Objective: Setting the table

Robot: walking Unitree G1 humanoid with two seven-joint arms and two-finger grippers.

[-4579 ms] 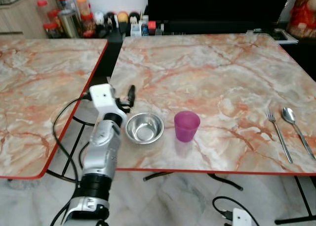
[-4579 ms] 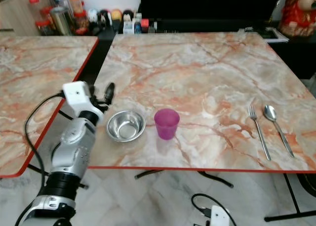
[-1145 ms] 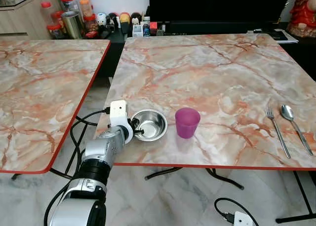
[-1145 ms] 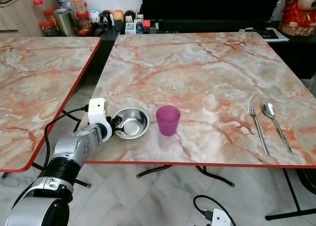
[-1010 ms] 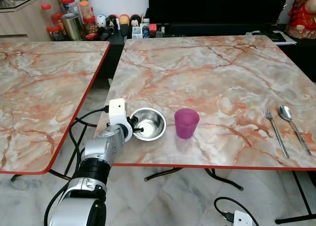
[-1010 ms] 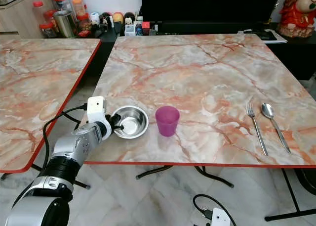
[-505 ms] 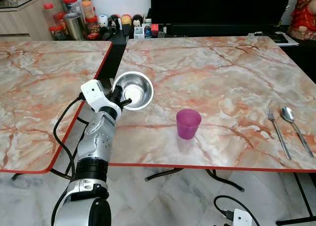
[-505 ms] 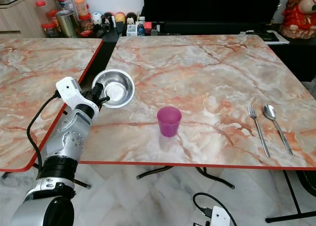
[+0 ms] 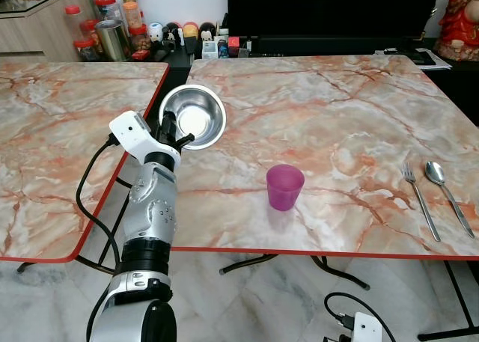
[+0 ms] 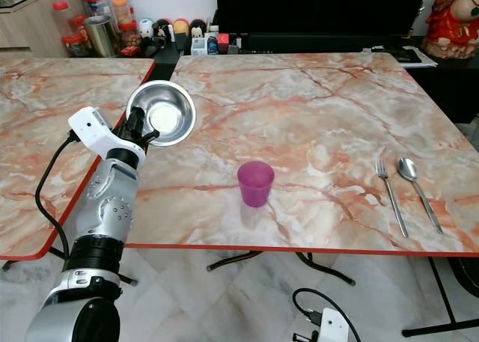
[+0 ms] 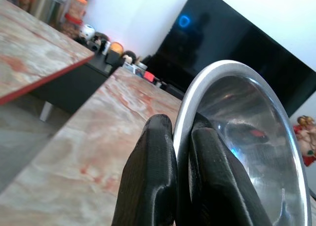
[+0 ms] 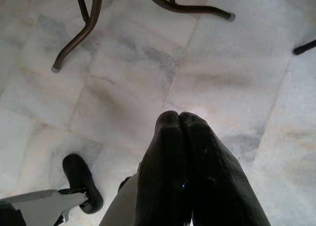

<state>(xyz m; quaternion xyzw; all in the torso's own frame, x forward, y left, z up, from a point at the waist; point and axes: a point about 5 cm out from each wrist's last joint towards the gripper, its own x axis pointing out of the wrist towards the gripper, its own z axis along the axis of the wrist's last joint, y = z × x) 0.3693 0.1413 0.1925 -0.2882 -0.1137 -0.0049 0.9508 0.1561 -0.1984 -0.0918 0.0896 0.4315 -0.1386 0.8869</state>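
My left gripper (image 9: 172, 135) is shut on the rim of a steel bowl (image 9: 194, 117), holding it tilted in the air above the left edge of the marble table (image 9: 329, 102). In the left wrist view the two black fingers (image 11: 153, 176) pinch the bowl's rim (image 11: 207, 82). A purple cup (image 9: 285, 186) stands on the table near its front. A fork (image 9: 418, 200) and a spoon (image 9: 445, 190) lie side by side at the front right. My right gripper (image 12: 180, 118) hangs idle over the floor, fingers shut on nothing.
A second marble table (image 9: 60, 125) stands to the left, with a narrow gap between the two. Jars and small bottles (image 9: 120, 28) line the back beside a dark screen (image 9: 329, 13). A red figurine (image 9: 458, 20) is at the back right. A cable (image 9: 344, 319) hangs from my right wrist above the tiled floor.
My left gripper closed on the bowl's rim at the table's front left and lifted it off the table. In the last half second the bowl rose a little further and moved left.
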